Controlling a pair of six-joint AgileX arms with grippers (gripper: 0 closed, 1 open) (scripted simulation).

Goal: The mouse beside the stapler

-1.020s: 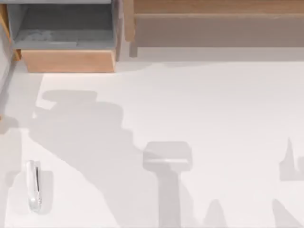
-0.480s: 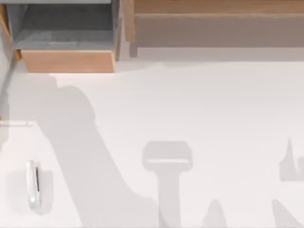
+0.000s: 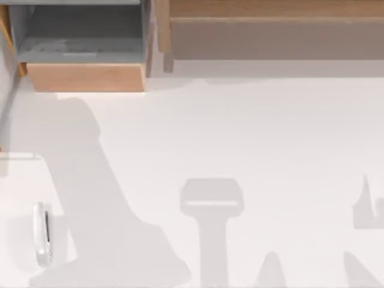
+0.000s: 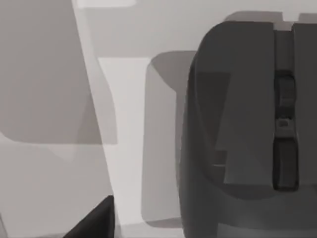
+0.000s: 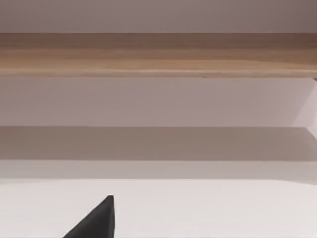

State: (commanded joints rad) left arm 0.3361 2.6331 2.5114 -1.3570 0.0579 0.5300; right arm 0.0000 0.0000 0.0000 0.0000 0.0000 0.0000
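Observation:
The stapler (image 3: 42, 234) is a slim, glossy white-silver body with a dark line along its top. It lies near the front left corner of the white table (image 3: 270, 138) in the top view. In the left wrist view the mouse (image 4: 247, 134) appears close up, dark grey and matte with a scroll wheel, resting on the table. A black part of my left gripper (image 4: 94, 225) juts in beside the mouse, apart from it. The right wrist view has a black part of my right gripper (image 5: 94, 223) over bare table.
An open wooden drawer (image 3: 84, 77) with a grey inside stands at the back left. A long wooden shelf (image 3: 270, 12) runs along the back, and its edge (image 5: 158, 52) faces the right wrist camera. Arm shadows lie across the table's left and front.
The left arm's shadow has swept across the table toward the front left, closing in on the stapler. The stapler has stayed put, and so has the shadow at the front middle.

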